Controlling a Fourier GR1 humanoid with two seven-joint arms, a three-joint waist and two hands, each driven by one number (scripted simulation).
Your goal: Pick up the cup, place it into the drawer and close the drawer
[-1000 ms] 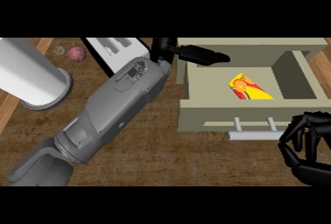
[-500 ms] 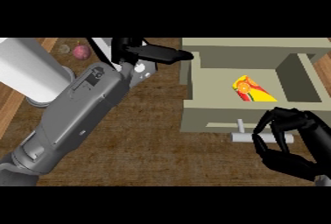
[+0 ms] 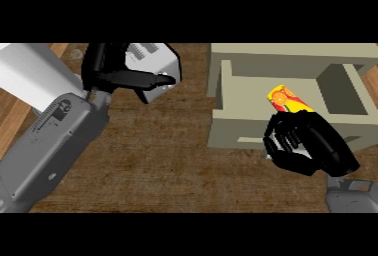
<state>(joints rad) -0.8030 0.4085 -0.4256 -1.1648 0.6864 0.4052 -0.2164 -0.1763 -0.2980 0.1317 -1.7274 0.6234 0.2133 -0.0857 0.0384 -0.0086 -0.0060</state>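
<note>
At my upper left a broad white cylinder point(image 3: 33, 75) lies across the corner, over pale wooden boards point(image 3: 11, 117) that run along the left edge. A pale grey appliance with dark slots in its top point(image 3: 155, 57) sits near the top middle, partly hidden. Everything rests on a dark brown wooden counter

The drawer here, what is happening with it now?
The drawer stands open, with the yellow and red cup already lying inside. The right hand, fingers curled, is at the drawer's front, apparently about to push it shut. The left hand is off to the left, above the counter, holding nothing.
</note>
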